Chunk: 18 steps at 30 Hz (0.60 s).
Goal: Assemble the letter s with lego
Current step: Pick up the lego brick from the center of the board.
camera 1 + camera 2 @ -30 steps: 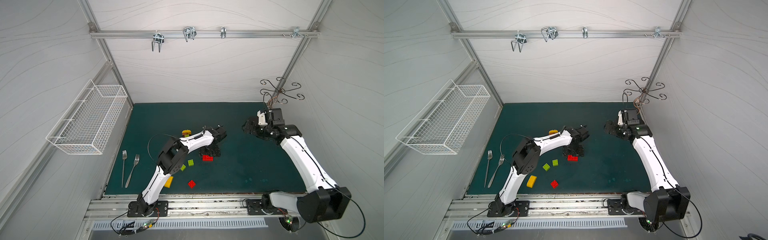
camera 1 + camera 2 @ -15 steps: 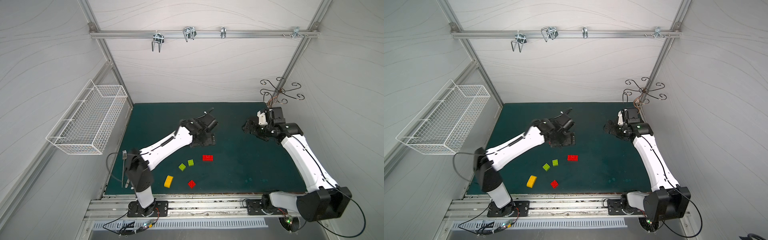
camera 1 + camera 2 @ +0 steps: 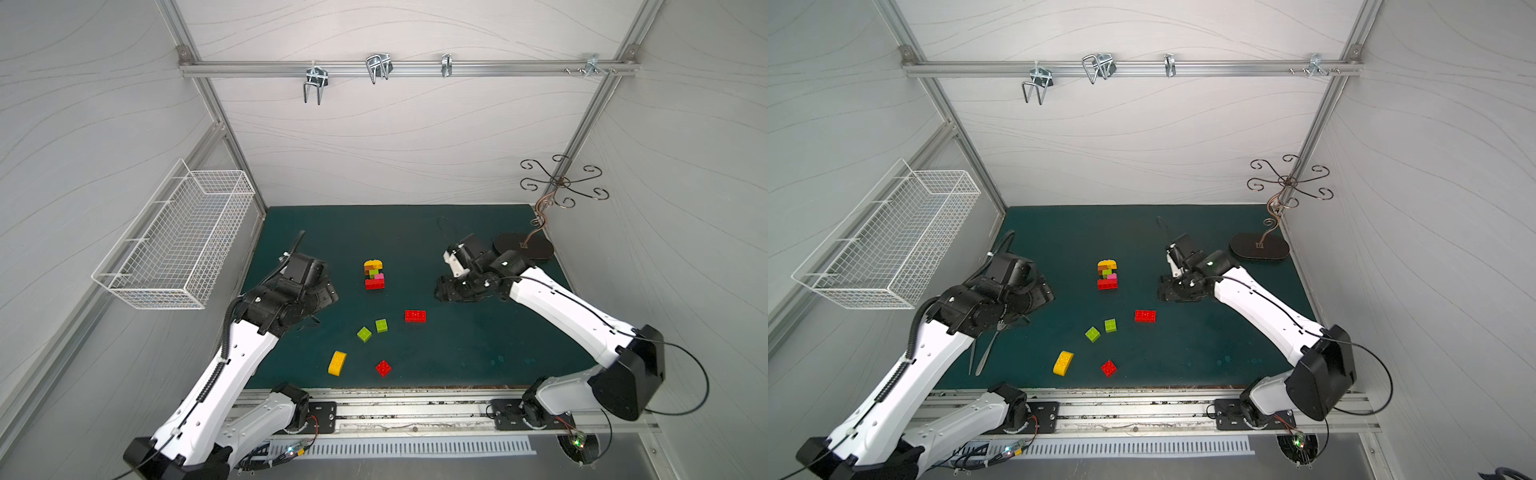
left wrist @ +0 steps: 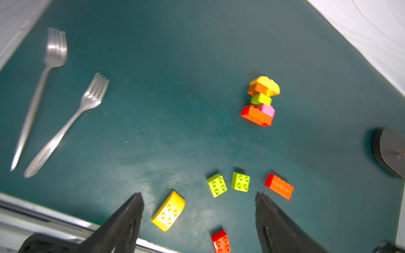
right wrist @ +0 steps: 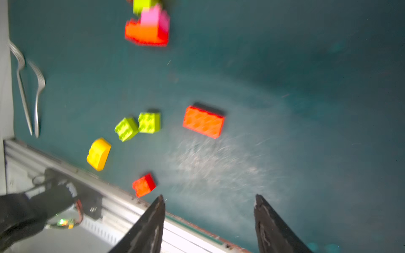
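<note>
At the centre of the frame in both top views, the lego stack (image 3: 374, 274) (image 3: 1107, 274), upright on the dark green table (image 3: 457, 357): a yellow round-topped piece on top, then orange-brown, lime green and pink, with a red oblong as its base. Touched by neither arm.

Below and to the right of it in the frame, flat and alone, a loose red oblong (image 3: 415, 316). Lower and nearer the centre, two lime green squares (image 3: 381, 325), just beside each other with studs up. Toward the lower edge of the table, a yellow round-topped brick (image 3: 337, 363) and, to its right, a red square (image 3: 383, 368), apart from one another.

Left of the stack in the frame, the left claw (image 3: 326, 296) (image 4: 198, 196), well apart from every brick; released, jaws wide with nothing between them. Right of the stack, the right claw (image 3: 442, 293) (image 5: 208, 196), likewise clear of the bricks; slack and empty, jaws parted over bare table.

At the left edge of the table, partly under the left arm, two forks (image 4: 54, 143) side by side. On the left wall, a white wire basket (image 3: 178, 245). In the far right corner, a scrolled metal stand (image 3: 536, 249) on a dark oval foot.
</note>
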Motion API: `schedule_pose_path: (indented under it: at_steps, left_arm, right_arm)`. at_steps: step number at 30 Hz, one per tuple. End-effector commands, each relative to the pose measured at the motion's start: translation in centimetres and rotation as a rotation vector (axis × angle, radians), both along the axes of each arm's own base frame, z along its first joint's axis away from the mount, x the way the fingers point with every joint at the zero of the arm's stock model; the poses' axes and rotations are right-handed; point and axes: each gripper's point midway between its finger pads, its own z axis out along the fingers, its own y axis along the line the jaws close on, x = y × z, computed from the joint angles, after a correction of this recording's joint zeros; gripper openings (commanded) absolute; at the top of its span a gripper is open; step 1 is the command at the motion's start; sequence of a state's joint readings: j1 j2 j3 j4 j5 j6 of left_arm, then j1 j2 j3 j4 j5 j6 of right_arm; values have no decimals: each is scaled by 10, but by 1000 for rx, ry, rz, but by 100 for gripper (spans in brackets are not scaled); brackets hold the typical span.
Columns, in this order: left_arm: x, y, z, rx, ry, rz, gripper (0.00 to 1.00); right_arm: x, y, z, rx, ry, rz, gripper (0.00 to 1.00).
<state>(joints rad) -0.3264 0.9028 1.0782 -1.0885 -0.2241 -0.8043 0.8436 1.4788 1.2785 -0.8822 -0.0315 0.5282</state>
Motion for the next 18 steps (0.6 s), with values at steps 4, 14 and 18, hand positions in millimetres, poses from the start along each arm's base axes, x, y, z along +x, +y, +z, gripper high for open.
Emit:
schedule_pose_path:
  at_steps: [4,14,18]
  left_arm:
    - [-15,20,-13,5,21,70,82]
    - [-21,30,-16,14,19,84,82]
    - [-21,31,-20,4,32,83,83]
  right_arm:
    - [-40,77,-42,-141,79,108,60]
    - [-29,124,-85,-259,114,84,56]
    - [-19,126,-101,-293,137,60,56]
